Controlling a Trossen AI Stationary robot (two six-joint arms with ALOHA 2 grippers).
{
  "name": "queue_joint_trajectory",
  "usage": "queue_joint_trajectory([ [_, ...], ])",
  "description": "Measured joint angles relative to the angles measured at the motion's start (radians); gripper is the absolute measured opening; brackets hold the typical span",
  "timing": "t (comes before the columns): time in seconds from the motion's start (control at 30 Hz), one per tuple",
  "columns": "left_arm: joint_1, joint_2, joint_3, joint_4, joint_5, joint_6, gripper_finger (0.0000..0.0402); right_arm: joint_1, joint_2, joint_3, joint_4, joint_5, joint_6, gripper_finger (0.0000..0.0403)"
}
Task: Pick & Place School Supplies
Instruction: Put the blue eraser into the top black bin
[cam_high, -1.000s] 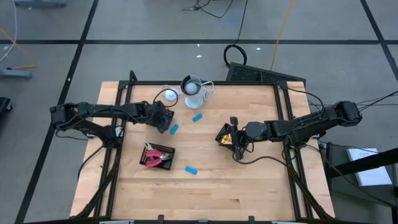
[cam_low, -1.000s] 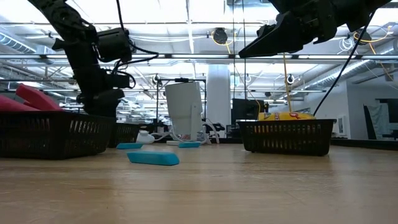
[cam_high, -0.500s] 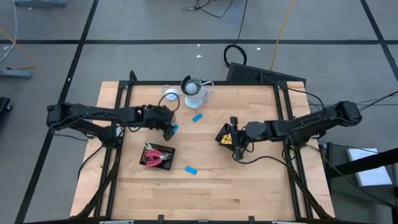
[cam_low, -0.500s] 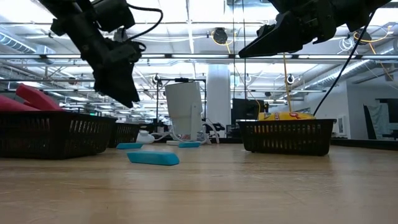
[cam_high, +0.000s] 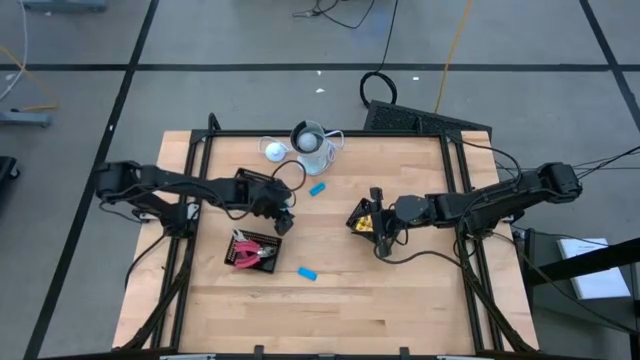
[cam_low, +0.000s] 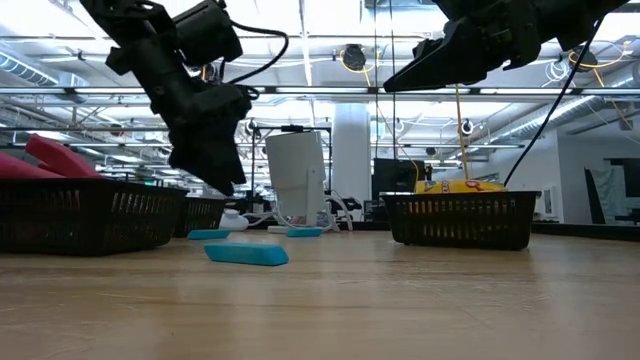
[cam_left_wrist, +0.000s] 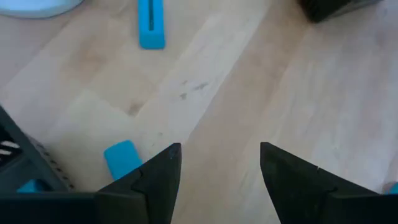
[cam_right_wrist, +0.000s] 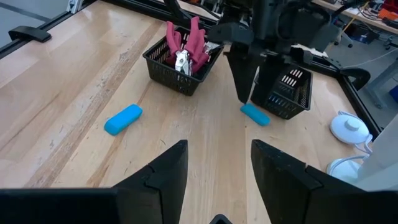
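Hovering above blue block (cam_left_wrist: 122, 158), left gripper (cam_left_wrist: 217, 163) parted, empty (right gripper (cam_right_wrist: 214, 163) likewise, over table (cam_high: 400, 290)).

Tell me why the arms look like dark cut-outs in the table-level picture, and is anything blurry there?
Low view: bright ceiling lights behind silhouette the left gripper; the nearest tabletop is soft, while the blue block is sharper. High view: even light, faint shadows.

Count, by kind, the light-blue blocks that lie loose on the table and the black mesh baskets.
light-blue blocks, loose on the wood: 3
black mesh baskets: 3
Total: 6
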Motion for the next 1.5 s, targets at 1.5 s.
queue_joint_trajectory([
  [1.5, 0.064, 0.190, 0.023, -0.110, -0.075, 0.023, 0.0234, 0.001, 0.000, 0.000, 0.021, 0.000, -0.024, 0.0166],
])
